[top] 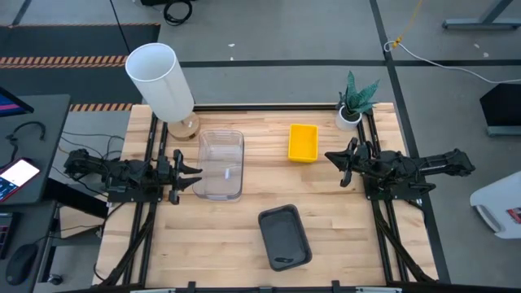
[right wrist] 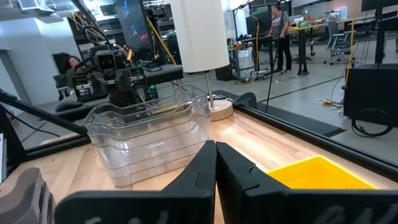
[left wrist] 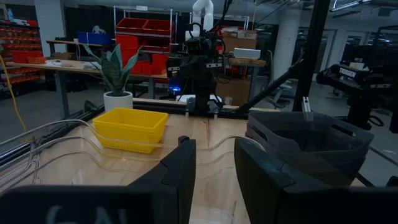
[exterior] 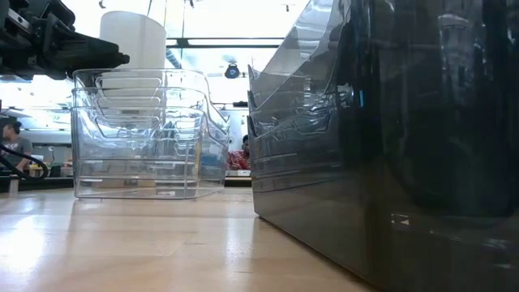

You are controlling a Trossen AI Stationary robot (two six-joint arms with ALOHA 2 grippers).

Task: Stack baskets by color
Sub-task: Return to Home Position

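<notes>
Seemingly finished with the sorting, the robot sits with one arm at each side of the wooden table, three piles of baskets between them. The nested clear baskets stand just in front of the left gripper, whose fingers are parted by a narrow gap and hold nothing. The yellow baskets sit toward the back edge, near the right gripper, whose fingers are pressed together, also empty. The dark grey baskets lie askew toward the front edge, well apart from both grippers. The step in hand appears to be the return to rest. On that judgement the next move calls for no grasp, only for each arm to settle clear of the piles. By count there are three piles, one per colour. The level view shows what look like three nested rims in the clear pile and several layers in the grey. How many yellow baskets are nested cannot be told. One tall white cylinder and one potted plant stand along the back edge.
</notes>
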